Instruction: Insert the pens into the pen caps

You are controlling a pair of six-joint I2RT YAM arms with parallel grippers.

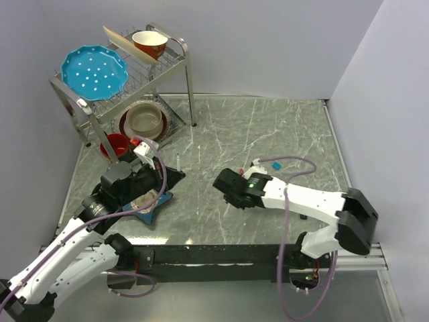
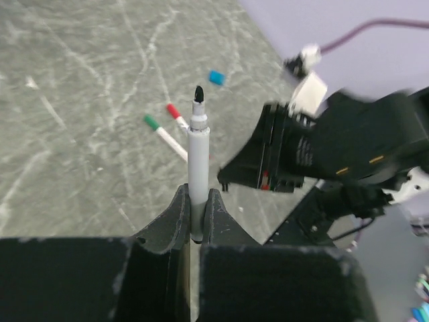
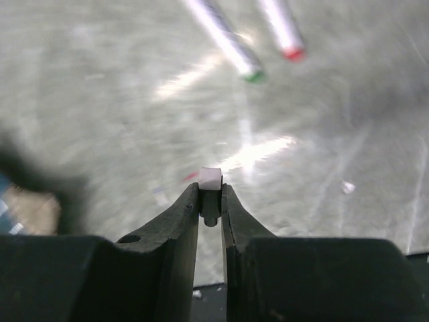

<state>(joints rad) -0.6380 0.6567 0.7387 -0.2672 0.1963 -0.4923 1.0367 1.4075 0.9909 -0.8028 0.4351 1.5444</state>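
- the left gripper (image 2: 196, 201) is pressed together on the lower barrel of a black-tipped pen (image 2: 198, 144). it holds the pen upright with the bare nib showing and no cap on it.
- the right gripper (image 3: 210, 194) pinches a small piece (image 3: 210, 178) that is pale on top and dark below. i take it for a cap, though its colour is hard to read.
- in the left wrist view the left claw points sideways and the right one mostly down, near but apart, over the near middle of the table (image 1: 268, 127). pen and piece are not yet joined.
- a green-ended pen (image 2: 166, 137) and a red-ended pen (image 2: 174, 112) lie side by side on the table's right half. i cannot tell whether those coloured ends are fitted caps or only tips.
- a blue cap (image 2: 216, 77) lies loose to the right of them, with no pen in it. no pen to match it shows in any view.
- my judgement is that no pairing is surely finished. the black-tipped pen looks lined up as the one in hand, and the blue cap at least remains, perhaps the green and red too.
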